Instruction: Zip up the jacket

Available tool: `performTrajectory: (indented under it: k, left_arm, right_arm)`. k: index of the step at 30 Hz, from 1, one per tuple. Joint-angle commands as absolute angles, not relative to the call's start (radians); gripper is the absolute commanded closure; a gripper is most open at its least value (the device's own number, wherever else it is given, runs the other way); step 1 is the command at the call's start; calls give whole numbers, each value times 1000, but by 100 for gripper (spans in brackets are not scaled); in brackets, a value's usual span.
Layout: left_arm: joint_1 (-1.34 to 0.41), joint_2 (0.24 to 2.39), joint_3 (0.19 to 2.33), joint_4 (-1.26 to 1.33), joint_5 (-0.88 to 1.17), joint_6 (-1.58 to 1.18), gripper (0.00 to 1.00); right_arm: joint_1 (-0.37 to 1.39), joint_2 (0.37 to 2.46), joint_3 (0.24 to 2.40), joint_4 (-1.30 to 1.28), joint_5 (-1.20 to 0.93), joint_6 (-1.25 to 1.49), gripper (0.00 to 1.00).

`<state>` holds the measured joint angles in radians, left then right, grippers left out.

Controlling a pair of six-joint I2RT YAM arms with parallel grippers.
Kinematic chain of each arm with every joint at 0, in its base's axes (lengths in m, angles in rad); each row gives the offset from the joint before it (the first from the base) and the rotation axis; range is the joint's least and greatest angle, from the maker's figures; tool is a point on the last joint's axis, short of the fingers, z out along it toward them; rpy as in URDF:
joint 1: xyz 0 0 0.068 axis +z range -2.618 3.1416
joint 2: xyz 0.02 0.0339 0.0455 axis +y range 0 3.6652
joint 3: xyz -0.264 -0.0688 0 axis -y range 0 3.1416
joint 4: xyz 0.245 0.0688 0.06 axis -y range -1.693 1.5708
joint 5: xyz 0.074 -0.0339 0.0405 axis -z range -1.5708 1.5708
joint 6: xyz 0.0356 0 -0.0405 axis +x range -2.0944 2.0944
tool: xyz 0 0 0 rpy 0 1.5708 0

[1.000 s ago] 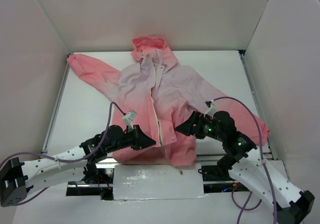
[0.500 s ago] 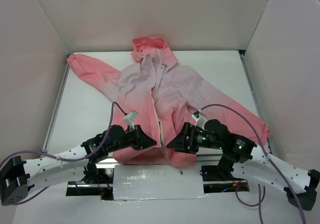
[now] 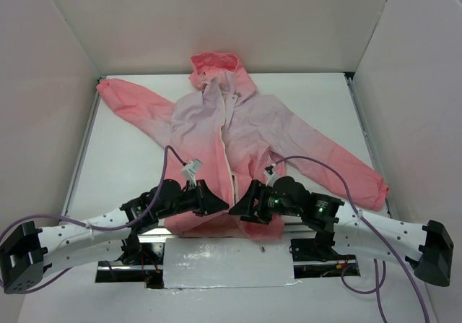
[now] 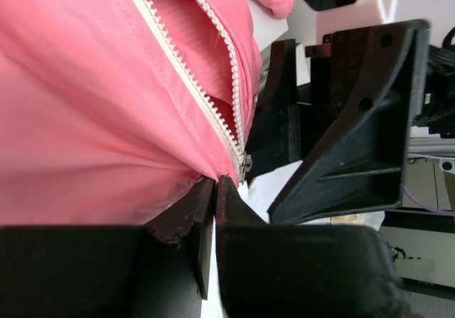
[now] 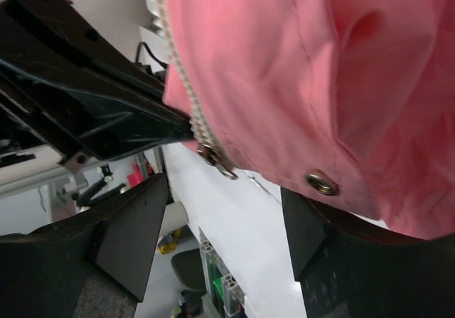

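In the view from above, the large thin hooded jacket (image 3: pixel 249 131), coral pink fading to pale lilac-white on the chest, lies spread flat on the white tabletop (image 3: pixel 123 157), hood to the far side and hem at the near edge. Its white front zipper (image 3: pixel 229 171) runs down the middle. The left fingers (image 3: pixel 218 207) and the right fingers (image 3: pixel 237 209) meet at the near end of the zipper, very close to each other. In the left wrist view, the left fingers (image 4: pixel 206 215) are pressed together on the pink hem, just beside the small metal slider (image 4: pixel 245 167) at the bottom of the zipper teeth (image 4: pixel 192 83). In the right wrist view, the right fingers (image 5: pixel 128 240) are spread apart, with the slider (image 5: pixel 215 158) hanging between them, not touched, and a round metal snap (image 5: pixel 321 183) is near on the hem.
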<state>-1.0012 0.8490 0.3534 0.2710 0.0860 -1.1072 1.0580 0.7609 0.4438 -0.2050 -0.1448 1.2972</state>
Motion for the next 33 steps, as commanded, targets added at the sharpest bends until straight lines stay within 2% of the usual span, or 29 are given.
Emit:
performTrajectory:
  k: [1,33]
  left_arm:
    - [-1006,859,400,356,121,-1120,100]
    - [-1006,861,383,368,113,-1138,100]
  right_arm:
    - [1066,758,437,-81,-106,1316,29]
    - [1065,663,371,-28,-86,1387,47]
